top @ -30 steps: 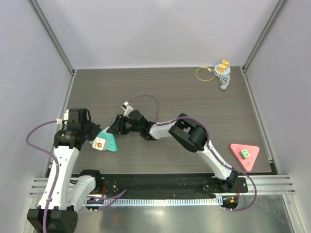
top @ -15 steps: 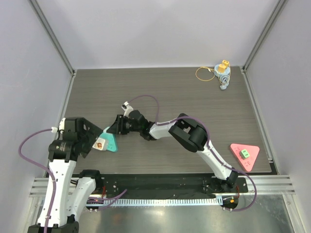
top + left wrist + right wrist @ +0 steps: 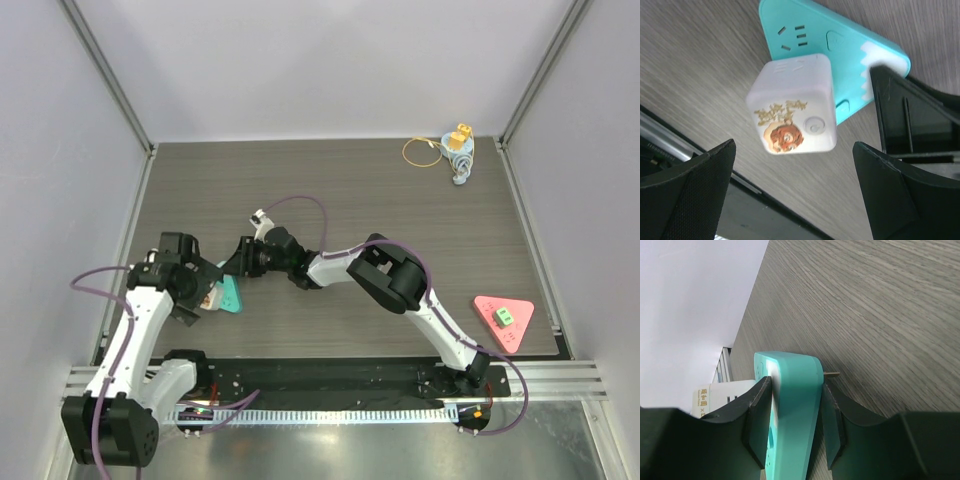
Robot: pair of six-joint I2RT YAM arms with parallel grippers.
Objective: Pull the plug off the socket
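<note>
While plugged into the outlet face of the teal socket (image 3: pixel 840 60), stands out as a white cube plug (image 3: pixel 792 102), printed end toward the left wrist camera. Sits at the near left of the table (image 3: pixel 400 200), well apart from the pink triangular piece (image 3: pixel 503 322) and the blue fixture (image 3: pixel 459 155) at the right.

Risks, by judgement:
- Could drag socket and plug along together, should the right gripper (image 3: pixel 792 425) lose its pinch; pull wasted.
- Could slide off the smooth cube faces, if closed too near the printed end.
- Could bind the pins, if drawn at a slant rather than straight off the outlet face.
- Could knock the right gripper's finger, just beside the cube, on closing.

Left gripper (image 3: pixel 794 145): spread wide, fingers (image 3: pixel 690 192) flanking the plug on two sides, apart from it; holds nothing, touches nothing.

Right gripper: pressed together on the socket, one finger on the outlet face, the other on the back; clamps the end next to the plug. Contact between socket and table: cannot tell.
</note>
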